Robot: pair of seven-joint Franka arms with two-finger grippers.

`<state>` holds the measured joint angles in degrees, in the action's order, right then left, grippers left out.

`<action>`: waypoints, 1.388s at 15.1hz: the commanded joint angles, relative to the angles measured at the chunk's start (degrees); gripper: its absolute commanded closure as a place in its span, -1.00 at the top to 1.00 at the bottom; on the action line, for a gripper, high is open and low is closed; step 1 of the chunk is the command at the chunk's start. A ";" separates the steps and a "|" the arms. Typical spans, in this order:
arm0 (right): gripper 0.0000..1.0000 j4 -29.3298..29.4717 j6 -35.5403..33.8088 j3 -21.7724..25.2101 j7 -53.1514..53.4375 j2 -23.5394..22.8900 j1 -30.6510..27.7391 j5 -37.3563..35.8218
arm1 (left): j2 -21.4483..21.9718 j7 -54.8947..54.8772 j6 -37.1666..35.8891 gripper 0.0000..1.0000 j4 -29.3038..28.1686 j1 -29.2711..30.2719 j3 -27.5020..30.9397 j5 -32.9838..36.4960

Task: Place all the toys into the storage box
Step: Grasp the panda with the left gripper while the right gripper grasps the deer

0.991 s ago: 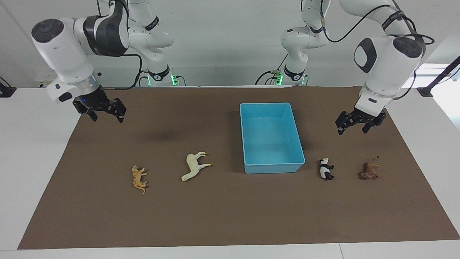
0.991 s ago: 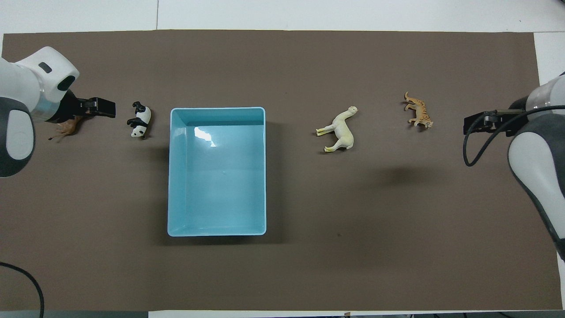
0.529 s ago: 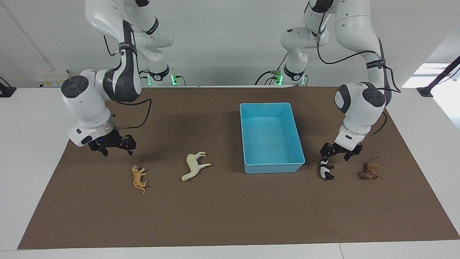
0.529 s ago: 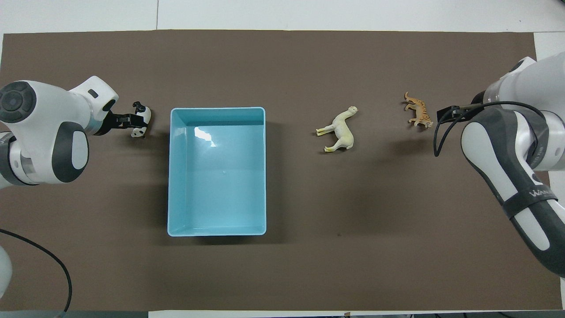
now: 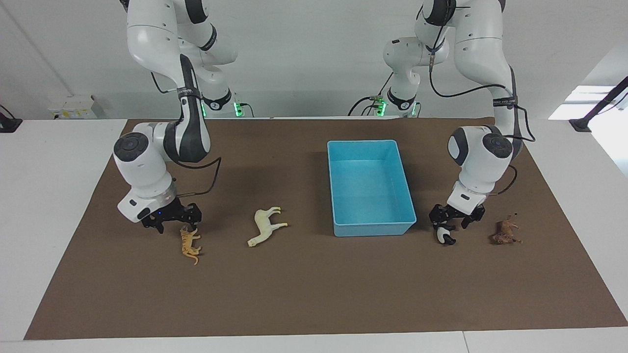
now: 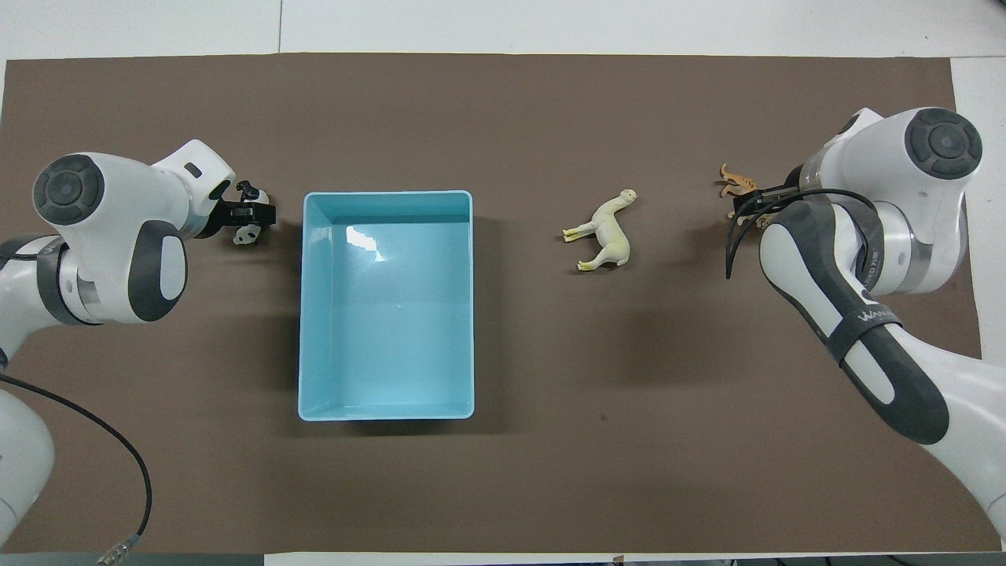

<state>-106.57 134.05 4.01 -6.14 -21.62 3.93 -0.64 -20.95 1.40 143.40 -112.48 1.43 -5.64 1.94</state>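
Facing camera: I look from high across the table (image 5: pixel 49 206) toward both arm bases, which stand at the top of my view.
Overhead camera: I look steeply down from above the robots' end, facing forward; the arms enter from the bottom corners.
Nearness: neither view is close; each takes in nearly the whole brown mat (image 5: pixel 304 294) (image 6: pixel 550 487) from edge to edge.
Shared part: both show the mat, the storage box (image 5: pixel 338 166) (image 6: pixel 308 314) and three of the four toys around it.
Relation: half a turn apart, so sides swap.
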 commanded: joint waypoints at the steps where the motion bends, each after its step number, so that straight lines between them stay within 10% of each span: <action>1: 1.00 0.74 1.47 -0.32 -3.34 -1.23 -0.41 0.38 | -1.46 0.36 0.83 1.00 1.65 -0.73 0.45 1.05; 7: 1.00 0.66 5.16 -0.24 -5.90 -3.78 -0.24 0.73 | -2.25 0.36 0.83 0.91 2.26 -0.46 0.45 0.78; 16: 1.00 0.39 8.23 -0.24 -7.39 -5.01 -0.59 0.73 | -2.07 1.14 -0.84 -0.06 1.64 -0.64 0.54 0.78; 21: 0.97 0.31 8.33 -0.24 -7.31 -5.01 -0.59 0.90 | -2.16 4.21 -14.17 -0.12 10.94 -1.60 0.54 0.69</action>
<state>-106.44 141.07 4.15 -11.69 -26.23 4.01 -0.62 -22.71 3.11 135.87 -106.94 0.95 -5.61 1.94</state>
